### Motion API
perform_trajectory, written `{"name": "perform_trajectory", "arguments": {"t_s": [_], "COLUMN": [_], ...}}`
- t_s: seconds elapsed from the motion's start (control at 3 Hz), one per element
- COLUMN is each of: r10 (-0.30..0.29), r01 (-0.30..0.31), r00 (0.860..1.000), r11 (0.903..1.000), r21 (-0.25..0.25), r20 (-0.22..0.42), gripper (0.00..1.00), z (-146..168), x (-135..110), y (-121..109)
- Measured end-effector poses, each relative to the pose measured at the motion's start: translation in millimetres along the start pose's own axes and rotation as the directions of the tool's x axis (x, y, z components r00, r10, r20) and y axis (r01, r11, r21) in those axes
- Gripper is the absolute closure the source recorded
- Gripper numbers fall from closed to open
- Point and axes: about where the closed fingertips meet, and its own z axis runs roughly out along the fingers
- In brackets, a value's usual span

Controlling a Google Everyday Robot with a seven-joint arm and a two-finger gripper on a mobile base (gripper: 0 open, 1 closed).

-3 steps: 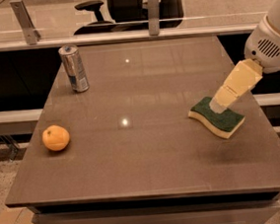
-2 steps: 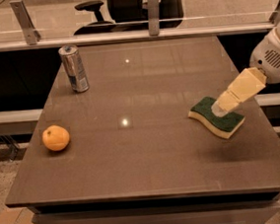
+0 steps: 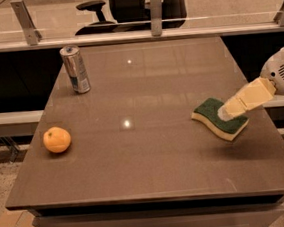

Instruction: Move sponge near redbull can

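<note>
Tabletop [image 3: 153,174], right: tool [image 3: 226,112] at sponge [image 3: 208,110]

Orange fruit [image 3: 57,139] near left edge of brown table [image 3: 153,174], office chair [image 3: 123,4] behind

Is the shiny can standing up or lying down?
Standing up: the redbull can rests on its bottom, round top showing. The hand is far away, at the sponge.
</note>
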Motion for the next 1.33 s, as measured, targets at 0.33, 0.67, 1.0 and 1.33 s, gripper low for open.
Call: {"name": "perform_trajectory", "arguments": {"t_s": [0.33,0.67,1.0,1.33], "r10": [-0.031,-0.068,-0.080,-0.085], "r01": [0.032,0.079,0.106,0.119], "r00": [0.998,0.987,0.970,0.960], "r11": [0.9989,0.9940,0.9888,0.9865], "r21": [0.035,0.076,0.105,0.112], "r20": [-0.046,-0.146,-0.231,-0.268], "gripper": [0.00,0.00,0.00,0.10], "z": [10.0,26.8,41.7,50.6], "x": [-1.4,-1.8,1.5,4.5], "y": [1.8,6.2,9.3,11.7]}}
